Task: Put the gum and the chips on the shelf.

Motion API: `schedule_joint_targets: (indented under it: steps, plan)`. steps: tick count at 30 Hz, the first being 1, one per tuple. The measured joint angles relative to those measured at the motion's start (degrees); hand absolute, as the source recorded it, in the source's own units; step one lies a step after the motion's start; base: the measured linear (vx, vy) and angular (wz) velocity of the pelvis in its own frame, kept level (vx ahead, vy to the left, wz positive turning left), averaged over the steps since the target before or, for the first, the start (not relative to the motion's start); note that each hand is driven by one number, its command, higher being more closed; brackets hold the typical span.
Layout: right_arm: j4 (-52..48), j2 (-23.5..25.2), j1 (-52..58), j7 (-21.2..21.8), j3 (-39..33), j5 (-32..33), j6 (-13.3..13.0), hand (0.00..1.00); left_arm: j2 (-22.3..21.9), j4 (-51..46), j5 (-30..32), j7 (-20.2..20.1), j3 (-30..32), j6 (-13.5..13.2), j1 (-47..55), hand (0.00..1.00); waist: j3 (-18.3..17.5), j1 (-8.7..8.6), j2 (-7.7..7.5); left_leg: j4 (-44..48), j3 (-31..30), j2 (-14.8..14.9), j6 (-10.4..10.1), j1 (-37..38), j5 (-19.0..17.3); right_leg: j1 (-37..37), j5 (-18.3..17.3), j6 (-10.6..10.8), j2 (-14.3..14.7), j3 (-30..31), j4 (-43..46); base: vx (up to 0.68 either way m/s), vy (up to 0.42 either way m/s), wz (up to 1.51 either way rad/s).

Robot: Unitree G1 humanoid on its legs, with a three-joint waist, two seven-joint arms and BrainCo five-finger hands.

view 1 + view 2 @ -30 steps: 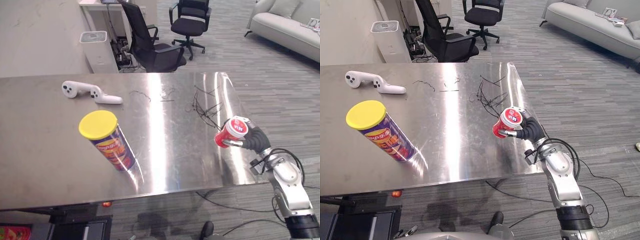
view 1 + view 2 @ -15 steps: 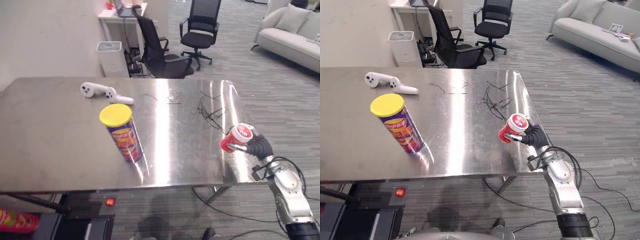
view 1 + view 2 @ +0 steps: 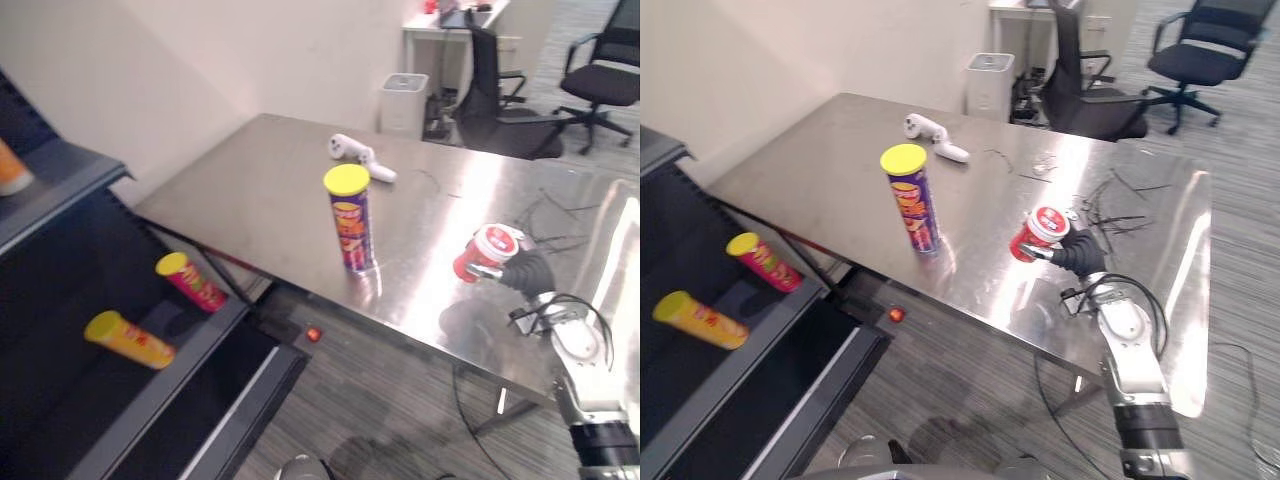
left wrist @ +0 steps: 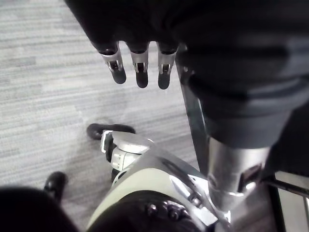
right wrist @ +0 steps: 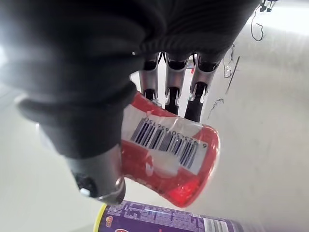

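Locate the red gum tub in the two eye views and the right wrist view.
Left eye view: gum tub in right hand, right of centre.
Right eye view: centre-right, same hand.
Right wrist view: clamped in the hand, barcode showing.
Shared landmark: yellow-lidded purple chips can.

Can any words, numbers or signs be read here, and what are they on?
Little text reads clearly.
Red gum tub, held by the fingers of the right hand: barcode with digits, mostly readable.
Tall purple chips can with yellow lid on the steel table: label print blurred.
Yellow can and red can on the dark shelf: print too small.
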Motion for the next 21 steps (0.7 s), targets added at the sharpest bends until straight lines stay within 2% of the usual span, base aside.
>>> schedule_joint_targets:
  steps: [1,2,3,4,5,6,7,9,10,12,15,18,19,20,21]
  plan:
    - [-0.03,0.01,0.54,-0.06,-0.49,0.08,-0.01,1.00,0.21,-0.01,0.81,-0.02,-0.04,-0.33,0.02,0.00,-0.06,-0.17,-0.78,-3.00,-0.18,-1.64,-0.51,0.02,1.55,-0.37,0.23,0.30,-0.10,0.04,-1.08,-0.12,0.049,1.03]
    - [-0.33,0.08,2.36,-0.03,-1.78,0.11,-0.13,1.00,0.85,0.13,1.26,-0.13,0.55,-0.80,0.01,0.00,-0.44,-0.59,-2.61,-8.87,-0.50,-4.51,-2.42,0.74,2.98,-0.67,2.36,0.07,-0.27,-1.20,-3.73,-0.12,0.047,1.02]
    - [-0.42,0.63,3.72,-0.11,-2.87,0.14,-0.13,1.00,0.88,1.16,1.29,-0.12,0.85,-0.80,0.08,0.00,-0.39,-0.33,-2.24,-5.50,2.90,-2.68,-4.45,1.38,-0.89,0.27,2.79,-0.59,0.08,-4.06,-3.58,-0.11,0.061,0.96]
    - [-0.43,1.00,4.44,-0.20,-3.18,0.14,-0.13,1.00,0.80,1.69,1.32,-0.10,0.84,-0.70,0.24,0.00,-0.45,-0.35,-2.18,-4.87,4.19,-2.26,-5.72,2.38,-1.77,0.83,2.75,-0.64,-0.03,-5.06,-3.22,-0.06,0.073,0.87]
    - [-0.67,1.14,5.88,-0.23,-3.75,0.15,-0.13,1.00,0.60,2.20,1.36,-0.21,0.80,-0.50,0.64,0.00,-0.58,-1.08,-2.01,-6.14,6.18,-2.32,-7.08,4.41,-2.01,1.83,2.69,-0.57,-0.56,-7.17,-2.40,-0.05,0.127,0.92]
    - [-1.37,1.05,7.05,-0.43,-4.23,0.13,-0.14,1.00,0.56,2.76,1.51,-0.29,0.31,-0.47,0.71,0.00,-0.91,-1.81,-1.48,-9.31,6.32,-3.29,-8.39,4.48,-2.49,1.97,2.73,-0.19,-1.02,-8.76,-1.29,-0.10,0.207,0.81]
    - [-1.41,1.09,7.25,-0.51,-4.26,0.13,-0.15,1.00,0.56,2.85,1.55,-0.31,0.30,-0.47,0.71,0.00,-1.02,-1.84,-1.44,-9.73,6.36,-3.54,-8.52,4.48,-2.60,1.89,2.75,-0.16,-1.15,-9.00,-1.07,-0.12,0.211,0.72]
    - [-1.72,2.20,9.00,-1.57,-4.25,-0.02,-0.13,1.00,0.72,3.38,2.47,-0.70,-0.56,-0.64,0.65,0.00,-2.32,-2.10,-0.67,-19.25,4.90,-7.27,-10.08,4.55,-3.57,-0.29,2.89,0.39,-3.04,-11.20,3.76,-0.14,0.283,0.62]
    - [-1.71,2.53,9.17,-1.74,-4.25,-0.03,-0.12,1.00,0.79,3.47,2.56,-0.72,-0.88,-0.79,0.63,0.00,-2.51,-2.16,-0.35,-21.97,4.13,-8.13,-10.25,4.82,-3.67,-0.73,2.88,0.38,-3.41,-11.43,4.97,-0.14,0.271,0.64]
    - [-1.56,4.40,9.37,-2.23,-4.32,-0.03,0.08,1.00,2.18,3.86,2.90,-0.56,-1.68,-1.91,0.50,0.00,-2.07,-2.85,-1.91,-28.52,1.36,-11.92,-9.34,6.32,-1.73,-0.71,2.75,0.20,-6.40,-11.22,8.89,-0.14,0.195,0.67]
    - [-1.72,4.89,9.15,-2.30,-4.34,-0.04,0.07,1.00,2.92,3.78,2.90,0.19,-1.92,-2.07,0.47,0.00,-1.96,-1.71,-3.37,-30.25,-0.48,-14.60,-8.95,6.25,-2.32,-0.83,3.35,0.58,-8.69,-9.49,10.26,-0.13,0.145,0.35]
    - [-1.74,4.89,9.08,-2.32,-4.32,-0.59,0.08,1.00,3.33,3.77,2.68,-0.42,-2.58,-2.01,-0.10,0.00,-1.50,-1.27,-2.92,-30.19,-0.85,-14.89,-8.26,5.62,-3.12,-1.24,3.45,0.53,-7.24,-5.72,9.98,-0.07,0.086,0.28]
    - [-1.89,4.88,8.87,-2.33,-4.28,-0.60,0.07,1.00,3.37,3.85,2.57,-0.90,-2.82,-2.05,-0.65,0.00,-1.42,-1.05,-2.92,-30.10,0.28,-14.79,-9.60,4.89,-5.11,-1.76,3.41,0.49,-5.68,-4.45,8.72,-0.03,0.075,0.17]
    - [-2.22,5.72,8.59,-2.30,-4.13,-0.66,-0.09,1.00,4.26,4.18,2.15,-1.44,-2.31,-2.12,-1.48,0.00,-1.38,-1.17,-5.41,-26.45,4.46,-15.20,-10.23,4.87,-8.03,-2.72,2.71,0.09,-6.73,-4.25,6.16,-0.02,0.076,0.07]
    - [-2.34,6.02,8.12,-2.27,-4.19,-0.67,-0.22,1.00,4.37,4.14,2.10,-1.71,-1.87,-1.96,-1.73,0.00,-0.82,-1.07,-5.08,-20.66,5.15,-12.65,-8.09,4.45,-8.98,-3.11,2.33,-0.40,-7.18,-3.84,7.66,-0.02,0.071,-0.15]
